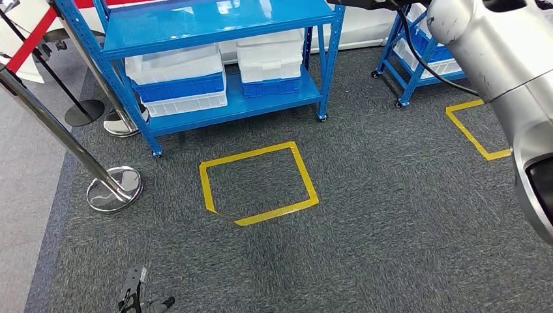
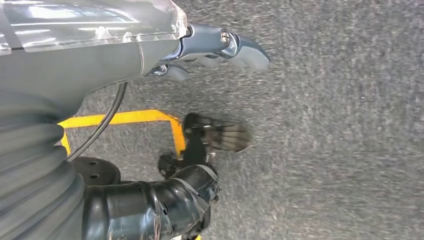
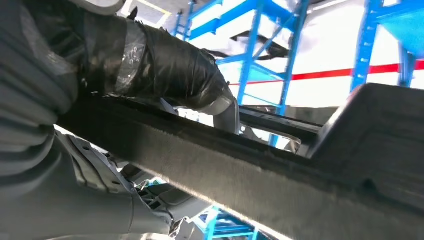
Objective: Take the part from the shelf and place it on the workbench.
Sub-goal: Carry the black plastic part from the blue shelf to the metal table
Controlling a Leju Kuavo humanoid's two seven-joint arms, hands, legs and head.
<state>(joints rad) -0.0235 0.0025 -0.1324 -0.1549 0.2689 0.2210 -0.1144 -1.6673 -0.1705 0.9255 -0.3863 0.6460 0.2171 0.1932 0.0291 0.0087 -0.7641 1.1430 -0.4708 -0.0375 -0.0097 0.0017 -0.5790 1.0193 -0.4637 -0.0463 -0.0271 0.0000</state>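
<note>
Right now your right hand (image 3: 150, 75) is wrapped over a long dark grey moulded part (image 3: 280, 175), holding it up at about shelf height; the right wrist view shows the part's rough edge running across close to the camera, with blue uprights behind it. In the head view the silver right arm (image 1: 502, 72) rises high at the right edge. Your left hand (image 2: 220, 50) hangs over the floor with nothing in it, fingers loosely extended and apart.

My judgement is that the part is already off the shelf and you are in the carry, so keep the grasp firm and the long piece level while you turn; its far end could clip a rack post.

Below you lies dark grey carpet (image 1: 391, 248) marked with a yellow tape square (image 1: 259, 184), and a second one (image 1: 471, 130) sits to the right. Ahead stands a blue metal shelf rack (image 1: 222, 26) stacked with white and blue plastic bins (image 1: 176, 78). Chrome stanchions (image 1: 114, 189) with a red belt stand at the left. I cannot see the counter from here.
</note>
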